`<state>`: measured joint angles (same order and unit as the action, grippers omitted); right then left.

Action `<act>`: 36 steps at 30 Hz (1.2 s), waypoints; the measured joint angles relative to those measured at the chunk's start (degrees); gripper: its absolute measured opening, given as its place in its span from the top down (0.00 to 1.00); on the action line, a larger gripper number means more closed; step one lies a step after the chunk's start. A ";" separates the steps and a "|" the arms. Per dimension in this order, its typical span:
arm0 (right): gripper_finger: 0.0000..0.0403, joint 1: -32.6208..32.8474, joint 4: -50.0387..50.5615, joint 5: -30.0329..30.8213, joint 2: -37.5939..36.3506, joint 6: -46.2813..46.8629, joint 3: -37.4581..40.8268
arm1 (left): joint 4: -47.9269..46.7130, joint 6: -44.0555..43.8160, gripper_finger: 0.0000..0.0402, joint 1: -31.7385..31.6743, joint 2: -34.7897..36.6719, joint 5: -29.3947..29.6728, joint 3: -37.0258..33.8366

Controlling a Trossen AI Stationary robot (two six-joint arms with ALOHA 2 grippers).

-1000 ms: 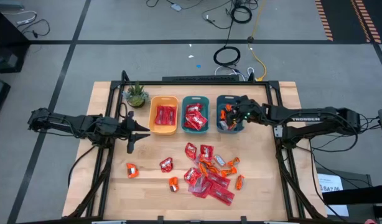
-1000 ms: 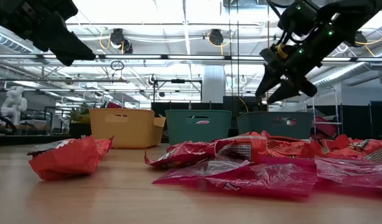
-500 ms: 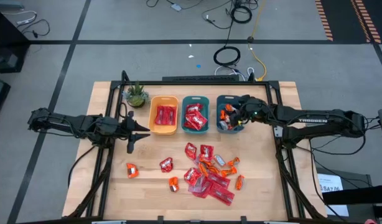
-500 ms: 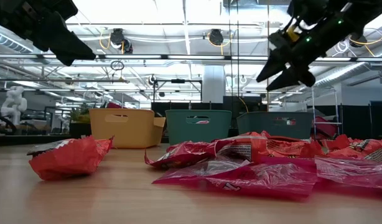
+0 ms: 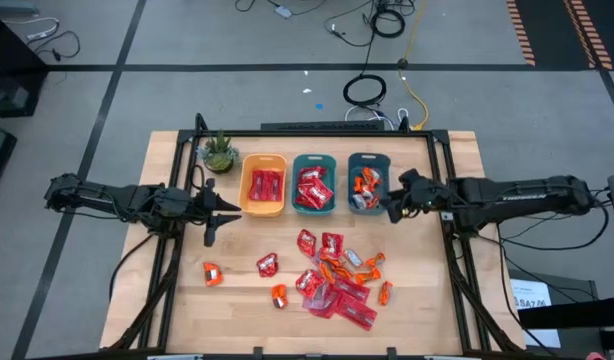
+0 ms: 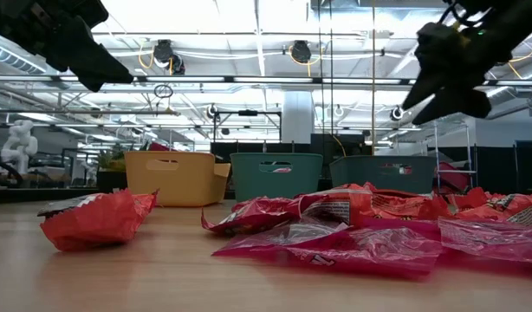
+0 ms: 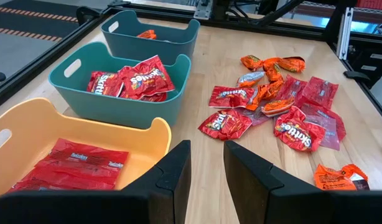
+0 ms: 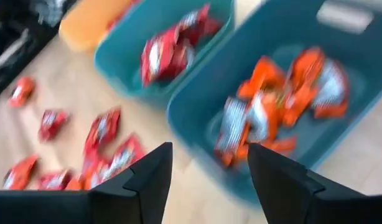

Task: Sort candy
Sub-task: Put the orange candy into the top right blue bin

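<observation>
The loose candy (image 5: 334,275) lies in a heap on the near middle of the table, red packets mixed with orange pieces; the left wrist view shows the heap of candy (image 7: 272,102) too. Sorted candy fills the yellow bin (image 5: 264,185), the middle teal bin (image 5: 314,185) and the right teal bin (image 5: 368,183). My left gripper (image 5: 225,210) (image 7: 206,163) hovers open and empty just left of the yellow bin. My right gripper (image 5: 389,205) (image 8: 209,171) hangs open and empty above the right teal bin's near right corner, high over the table in the low view (image 6: 446,87).
A small potted plant (image 5: 219,152) stands at the far left, beside the yellow bin. Single pieces lie apart from the heap: an orange one (image 5: 211,273), a red one (image 5: 267,264), another orange one (image 5: 385,292). Bare wood shows on the near left of the table (image 5: 177,300).
My right gripper has drawn back from over the right teal bin, rising and moving toward the table's right and near edges; it now stands off the bin's near right corner. The left arm and the candy have stayed put.
</observation>
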<state>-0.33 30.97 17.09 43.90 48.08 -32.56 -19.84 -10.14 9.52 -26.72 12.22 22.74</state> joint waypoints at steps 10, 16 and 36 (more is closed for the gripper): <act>0.51 3.56 1.00 -3.92 -0.01 10.02 0.00 | 0.00 0.01 0.74 -0.02 0.00 0.00 0.00; 0.51 5.17 0.96 -3.90 1.07 9.87 0.02 | 0.00 0.01 0.74 -0.01 0.00 0.01 0.00; 0.51 15.61 -1.92 -23.33 14.66 -2.84 0.11 | -0.03 -0.06 0.74 0.00 0.00 -0.01 0.00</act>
<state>15.28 29.04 -6.24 58.57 45.24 -32.45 -19.87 -10.20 9.52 -26.72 12.21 22.74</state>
